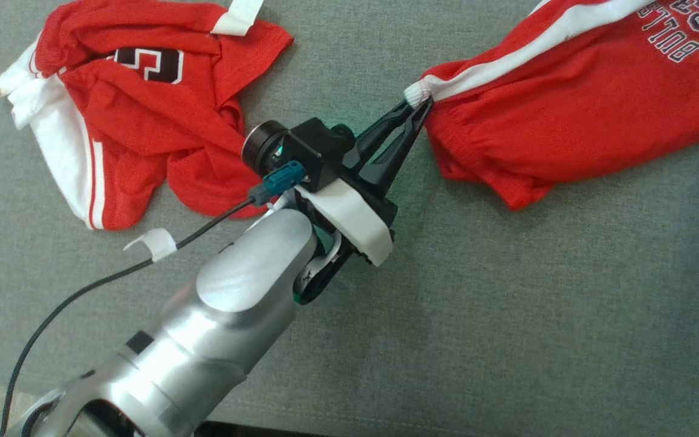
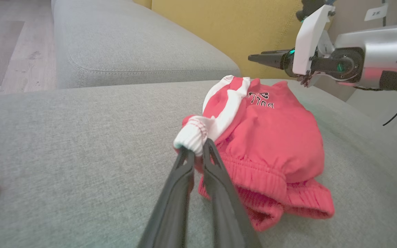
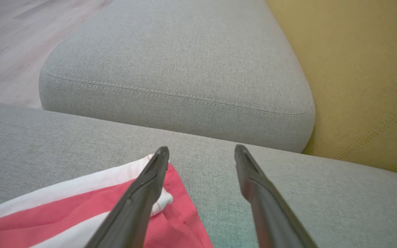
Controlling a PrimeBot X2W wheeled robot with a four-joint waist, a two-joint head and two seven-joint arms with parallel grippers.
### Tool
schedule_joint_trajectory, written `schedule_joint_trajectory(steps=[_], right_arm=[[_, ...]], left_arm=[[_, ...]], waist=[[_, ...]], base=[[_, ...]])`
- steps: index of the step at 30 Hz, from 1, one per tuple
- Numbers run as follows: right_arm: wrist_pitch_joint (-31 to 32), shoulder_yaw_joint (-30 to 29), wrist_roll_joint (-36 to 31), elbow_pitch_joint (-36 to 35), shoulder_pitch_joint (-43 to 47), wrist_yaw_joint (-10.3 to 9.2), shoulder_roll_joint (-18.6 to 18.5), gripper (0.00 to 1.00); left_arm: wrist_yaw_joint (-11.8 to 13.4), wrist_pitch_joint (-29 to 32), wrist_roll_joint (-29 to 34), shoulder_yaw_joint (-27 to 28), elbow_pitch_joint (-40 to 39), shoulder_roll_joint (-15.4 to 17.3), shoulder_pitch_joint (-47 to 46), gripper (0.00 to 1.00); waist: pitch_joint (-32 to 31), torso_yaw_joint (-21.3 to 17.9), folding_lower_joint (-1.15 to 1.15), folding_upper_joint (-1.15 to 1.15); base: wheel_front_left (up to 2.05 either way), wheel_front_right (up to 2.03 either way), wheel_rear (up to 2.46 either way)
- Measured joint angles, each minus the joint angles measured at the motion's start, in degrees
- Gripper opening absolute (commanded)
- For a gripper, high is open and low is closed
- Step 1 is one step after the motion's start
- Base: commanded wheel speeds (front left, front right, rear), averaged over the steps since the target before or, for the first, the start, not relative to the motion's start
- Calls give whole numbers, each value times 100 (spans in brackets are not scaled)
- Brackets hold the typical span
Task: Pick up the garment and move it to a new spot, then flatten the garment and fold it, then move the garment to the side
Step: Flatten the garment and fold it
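Pinching white cuff of red garment with left hand, fingers narrow on cloth. Holding right hand spread wide, empty, above red-and-white cloth corner. With garment bunched on grey sofa, well apart from second red jersey crumpled at left.

The head camera looks steeply down from close above the grey sofa seat, while the left wrist camera sits low and near, facing along its fingers at the red garment. The right wrist camera, seemingly higher, faces the far cushion and yellow backrest; all share that garment and seat.
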Motion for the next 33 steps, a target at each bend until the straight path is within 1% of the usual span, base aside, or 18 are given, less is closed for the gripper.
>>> schedule_joint_trajectory(steps=[1, 2, 6, 8, 11, 13, 16, 18, 20, 22, 24, 27, 28, 29, 33], right_arm=[[-46, -34, -19, 44, -12, 0, 1, 100], [-91, -69, -55, 96, -14, 0, 0, 100], [-412, -283, -102, 242, -6, 0, 3, 100], [-648, -416, -98, 263, 5, 0, 38, 100], [-1031, -627, -2, 271, 45, 0, 177, 100], [-1218, -653, 79, 229, 155, 0, 294, 100], [-1363, -613, 261, -54, 502, 0, 519, 100], [-1389, -563, 495, -414, 832, 0, 699, 100], [-1391, -454, 759, -1083, 1273, 0, 843, 100], [-1391, -321, 990, -1766, 1779, 0, 912, 100], [-1401, -255, 1201, -2403, 2379, 0, 991, 100], [-1416, -234, 1472, -3203, 3393, 0, 1225, 100], [-1416, -229, 1530, -3420, 3711, -1, 1319, 100], [-1416, -229, 1530, -3420, 3711, -1, 1319, 100], [-1416, -194, 1546, -4212, 4870, -1, 1657, 100]], left_arm=[[23, -10, 0, 0, 60, -3, 1, 58], [38, -25, -1, 2, 110, -7, 1, 100], [148, -189, -5, 59, 275, -10, 9, 100], [259, -268, -16, 111, 328, 29, 10, 100], [438, -382, -27, 388, 371, 80, 63, 100], [624, -438, 66, 495, 336, 212, 137, 100], [914, -477, 289, 875, 68, 450, 336, 100], [1115, -479, 619, 1210, -360, 603, 514, 100], [1276, -500, 934, 1525, -779, 703, 734, 100], [1389, -504, 1218, 1767, -1098, 782, 1047, 100], [1446, -504, 1358, 2022, -1310, 799, 1469, 100], [1477, -504, 1619, 2295, -1497, 849, 2131, 100], [1513, -503, 1685, 2398, -1548, 857, 2314, 100], [1513, -503, 1685, 2398, -1548, 857, 2314, 100], [1508, -503, 1880, 2815, -1775, 849, 2976, 100]], waist=[[-22, -1, 0, 0], [-51, -5, -1, 0], [-224, -47, -1, 0], [-344, -85, -2, 0], [-559, -161, -1, 0], [-720, -225, -2, 0], [-977, -343, -2, 1], [-1146, -438, -2, 1], [-1311, -546, -2, 1], [-1469, -659, -2, 1], [-1624, -775, -3, 1], [-1835, -963, -3, 1], [-1897, -1022, -3, 1], [-1897, -1022, -3, 1], [-2110, -1249, -2, 1]], base=[[0, 0, 0], [0, 0, 0], [0, 0, 0], [0, 0, 0], [0, 0, 0], [0, 0, 0], [0, 0, 0], [0, 0, 0], [0, 0, 0], [0, 0, 0], [0, 0, 0], [0, 0, 0], [0, 0, 0], [0, 0, 0], [0, 0, 0]])
